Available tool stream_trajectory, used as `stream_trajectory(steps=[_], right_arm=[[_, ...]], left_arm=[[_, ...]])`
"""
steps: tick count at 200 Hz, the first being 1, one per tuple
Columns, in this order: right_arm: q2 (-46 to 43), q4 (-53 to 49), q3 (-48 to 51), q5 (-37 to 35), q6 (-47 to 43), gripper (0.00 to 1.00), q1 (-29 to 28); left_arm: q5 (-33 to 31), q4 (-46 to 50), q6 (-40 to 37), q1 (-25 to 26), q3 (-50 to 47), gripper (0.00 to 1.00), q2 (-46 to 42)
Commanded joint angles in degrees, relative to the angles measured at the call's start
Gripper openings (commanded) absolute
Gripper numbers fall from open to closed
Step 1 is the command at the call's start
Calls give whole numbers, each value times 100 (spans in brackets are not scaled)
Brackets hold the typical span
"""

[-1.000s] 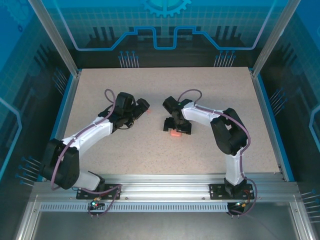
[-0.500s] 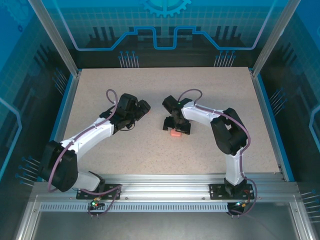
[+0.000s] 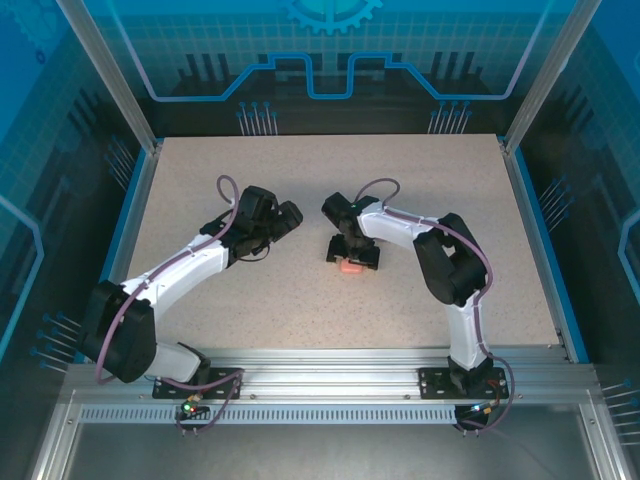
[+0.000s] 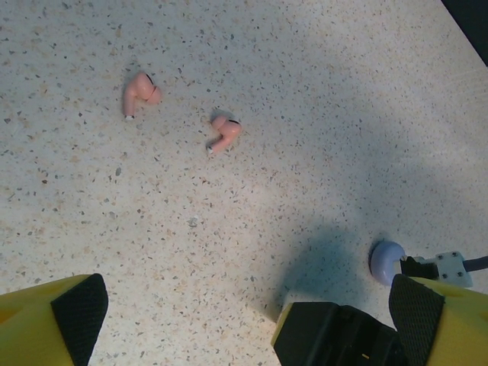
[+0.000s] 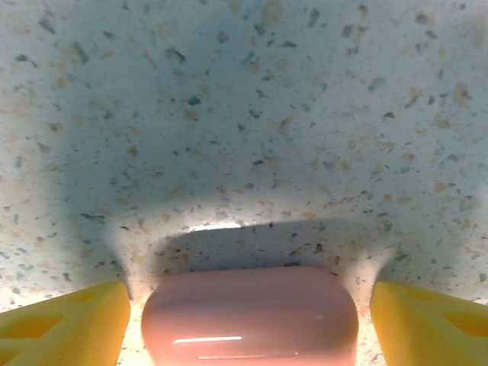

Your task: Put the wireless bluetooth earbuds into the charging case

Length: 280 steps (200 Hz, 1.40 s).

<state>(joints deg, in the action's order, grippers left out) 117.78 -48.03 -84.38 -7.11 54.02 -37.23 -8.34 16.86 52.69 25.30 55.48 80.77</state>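
The step in hand looks like steadying the case before any bud goes in. The right pincer (image 5: 248,293) stands fairly wide astride the red-orange charging case (image 5: 250,324) at the bottom centre of its wrist view. Slivers of bench (image 5: 244,114) show on either side, so nothing is gripped. The left pincer (image 4: 248,301) hangs fully wide and empty. A red-orange earbud (image 4: 141,93) and a second earbud (image 4: 225,131) lie apart in the upper left of its view. The next move calls for an even squeeze that doesn't shove the case.

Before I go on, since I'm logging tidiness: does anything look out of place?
A pink earbud and its mate lie loose on the table, apart, outside any case; a purple piece lies separately.
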Motion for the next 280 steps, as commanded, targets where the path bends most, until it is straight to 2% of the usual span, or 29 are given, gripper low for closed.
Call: stream_trajectory(steps=[1, 50, 96, 197, 250, 280], right_arm=[[105, -233, -69, -144, 112, 82, -84], [181, -266, -94, -167, 141, 78, -149], [184, -448, -151, -329, 202, 76, -192], [272, -446, -179, -418, -55, 72, -178], [265, -308, -85, -199, -29, 64, -178], [62, -66, 127, 62, 231, 55, -166]], left_arm=[[-28, 102, -364, 34, 213, 99, -18], [23, 174, -750, 35, 329, 99, 25], [347, 17, -1069, 30, 335, 99, 95], [502, -51, -1188, 36, 323, 99, 145], [605, -151, -1219, 30, 258, 99, 128], [501, -684, -1105, 27, -147, 99, -114]])
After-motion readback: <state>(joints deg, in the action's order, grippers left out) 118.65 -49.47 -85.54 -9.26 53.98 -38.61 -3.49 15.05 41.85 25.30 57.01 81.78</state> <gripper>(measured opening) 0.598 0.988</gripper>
